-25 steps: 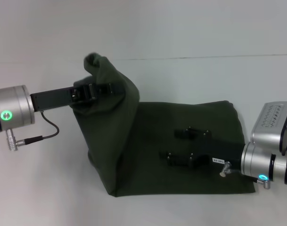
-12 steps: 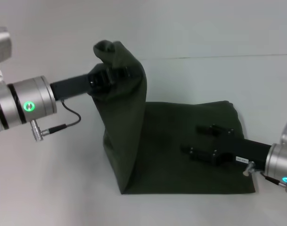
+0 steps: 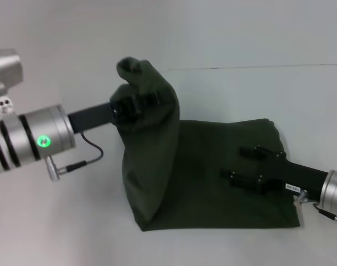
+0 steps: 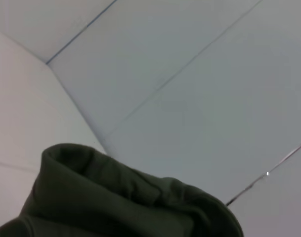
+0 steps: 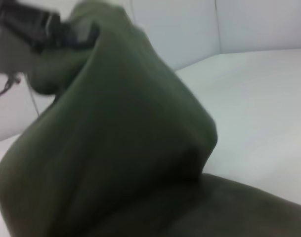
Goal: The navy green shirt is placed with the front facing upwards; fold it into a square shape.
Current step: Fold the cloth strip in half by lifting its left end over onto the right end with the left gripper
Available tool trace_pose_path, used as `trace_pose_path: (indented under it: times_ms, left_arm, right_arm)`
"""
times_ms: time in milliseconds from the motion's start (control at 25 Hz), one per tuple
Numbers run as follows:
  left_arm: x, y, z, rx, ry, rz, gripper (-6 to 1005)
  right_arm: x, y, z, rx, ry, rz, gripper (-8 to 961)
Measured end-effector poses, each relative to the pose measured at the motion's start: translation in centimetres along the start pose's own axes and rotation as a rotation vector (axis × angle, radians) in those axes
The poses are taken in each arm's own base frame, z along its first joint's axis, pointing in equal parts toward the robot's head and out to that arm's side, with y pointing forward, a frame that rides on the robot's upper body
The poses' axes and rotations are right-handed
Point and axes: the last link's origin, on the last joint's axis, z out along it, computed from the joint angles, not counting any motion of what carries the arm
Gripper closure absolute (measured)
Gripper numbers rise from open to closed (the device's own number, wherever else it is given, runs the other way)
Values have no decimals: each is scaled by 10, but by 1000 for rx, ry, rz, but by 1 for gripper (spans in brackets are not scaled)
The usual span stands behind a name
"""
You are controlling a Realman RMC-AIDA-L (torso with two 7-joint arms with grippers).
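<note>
Left hand [image 3: 136, 105] lifts navy green shirt [image 3: 212, 177] off white table [image 3: 57, 221].

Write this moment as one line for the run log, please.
left gripper: shut on shirt edge, lifted | right gripper: open, over flat part | navy green shirt: half folded | table

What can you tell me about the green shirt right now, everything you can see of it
The navy green shirt is dark olive, soft matte cloth, already folded into a rough rectangle on the pale table. Its left part is lifted into a draped peak, pinched by the left gripper. The right gripper, fingers spread, is over the flat part. No lettering or collar shows.
</note>
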Motion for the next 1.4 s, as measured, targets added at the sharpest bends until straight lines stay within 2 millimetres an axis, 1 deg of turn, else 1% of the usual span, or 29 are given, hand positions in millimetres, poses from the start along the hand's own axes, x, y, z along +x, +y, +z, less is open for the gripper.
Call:
trace_pose_path:
  times_ms: [160, 360, 640, 880, 1120, 1400]
  left_arm:
    - [-7, -3, 9, 22, -10, -8, 862]
    - [-16, -4, 22, -4, 18, -18, 856]
    - [-22, -3, 34, -6, 17, -26, 849]
    - [-24, 2, 46, -23, 11, -31, 842]
    - [-26, 9, 57, -48, -7, -27, 835]
    - [-22, 12, 65, -47, 13, -32, 828]
  right_arm:
    - [1, -6, -15, 33, -28, 20, 66]
    - [7, -11, -34, 89, -61, 47, 66]
    - [13, -15, -49, 133, -67, 60, 67]
    - [15, -18, -55, 158, -74, 66, 67]
    - [15, -19, -56, 163, -71, 63, 67]
    - [16, -19, -56, 167, -66, 58, 68]
